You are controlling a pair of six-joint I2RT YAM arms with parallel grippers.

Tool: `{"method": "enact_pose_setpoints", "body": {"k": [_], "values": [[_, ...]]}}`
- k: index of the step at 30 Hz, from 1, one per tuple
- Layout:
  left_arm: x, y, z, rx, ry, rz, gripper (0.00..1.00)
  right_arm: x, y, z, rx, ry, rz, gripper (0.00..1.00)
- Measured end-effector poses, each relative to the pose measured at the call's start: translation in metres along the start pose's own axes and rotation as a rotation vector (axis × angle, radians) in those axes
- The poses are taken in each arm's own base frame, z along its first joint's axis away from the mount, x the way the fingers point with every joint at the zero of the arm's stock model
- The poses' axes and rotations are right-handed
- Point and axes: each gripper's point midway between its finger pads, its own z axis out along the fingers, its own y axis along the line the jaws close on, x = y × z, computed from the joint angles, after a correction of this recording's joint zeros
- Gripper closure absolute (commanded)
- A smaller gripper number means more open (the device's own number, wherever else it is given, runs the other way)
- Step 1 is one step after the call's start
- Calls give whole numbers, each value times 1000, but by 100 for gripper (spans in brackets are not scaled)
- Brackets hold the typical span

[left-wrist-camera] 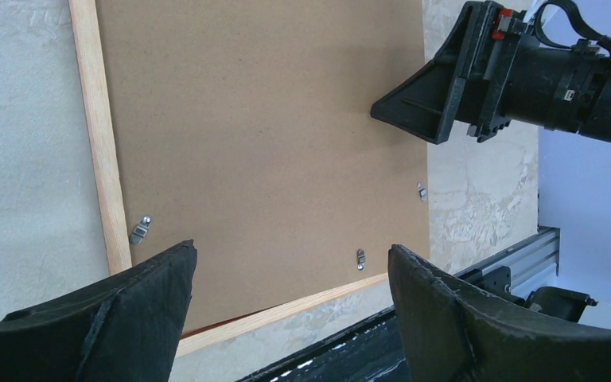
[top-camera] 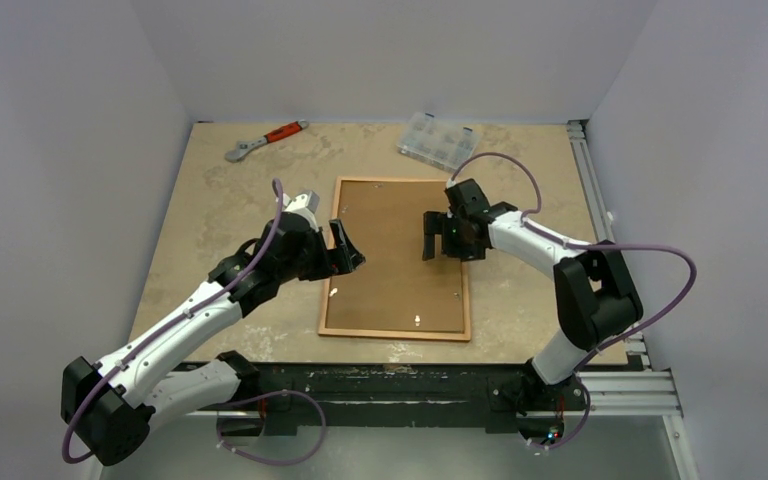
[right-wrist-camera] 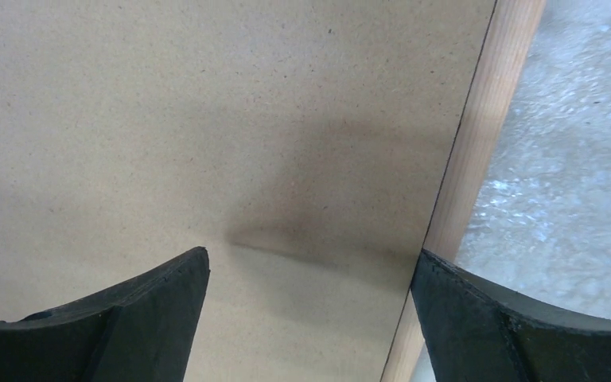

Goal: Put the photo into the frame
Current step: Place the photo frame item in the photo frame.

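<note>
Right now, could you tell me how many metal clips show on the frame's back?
5: the two left-rail clips, the near-rail clip, the right-side clip and the far-rail clip of the frame. The left gripper and right gripper may hide more farther up.

Top ext cam looks down from above/behind the arm bases on the table; left wrist cam faces across the backing board w/ right gripper upper right; right wrist cam sits v. close over same board, frame rail at right.
</note>
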Motion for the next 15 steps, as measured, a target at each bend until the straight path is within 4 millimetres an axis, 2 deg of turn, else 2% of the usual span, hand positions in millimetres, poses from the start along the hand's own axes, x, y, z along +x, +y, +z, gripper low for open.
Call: {"method": "enact_pose_setpoints", "body": {"k": [9,15], "values": [[1,2,0,-9,3,8,13,-12,-11,-14,90,-8,-27,2],[6,18,1,-82,18,11,13,-10,-14,-17,108,4,-28,2]]}}
